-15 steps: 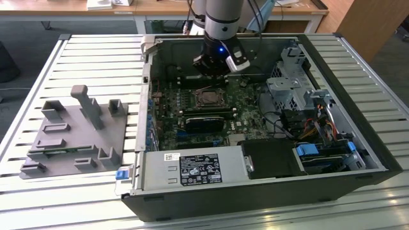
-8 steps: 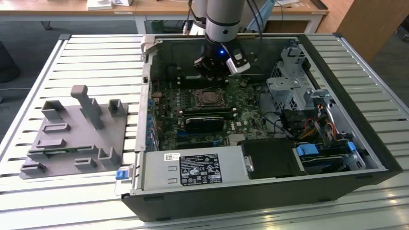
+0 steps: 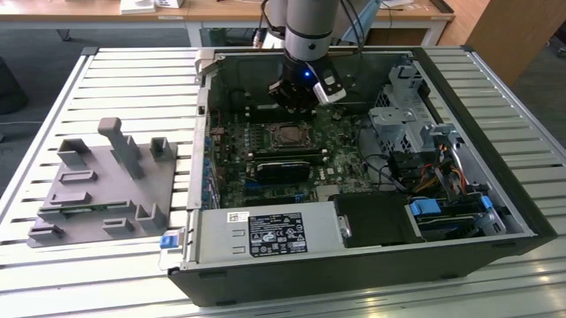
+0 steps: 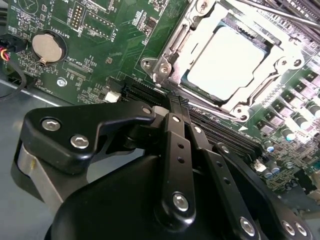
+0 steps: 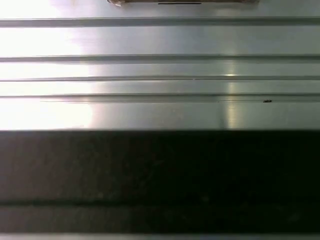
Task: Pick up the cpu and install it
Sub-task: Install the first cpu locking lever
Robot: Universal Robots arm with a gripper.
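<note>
Gripper: the gripper is seen in the second wrist view just above the motherboard, beside the socket; its linkages appear drawn together and it is shut, and nothing is seen held.
Cpu: the cpu is seen lying flat inside the socket's metal frame, apparently already seated, silvery top upward.
Arm: in the exterior view it is lowered into the open computer case, at the far side, just behind the socket.
Surroundings: the case rests on a slatted counter; a grey fixture tray lies to the exterior view's left.
</note>
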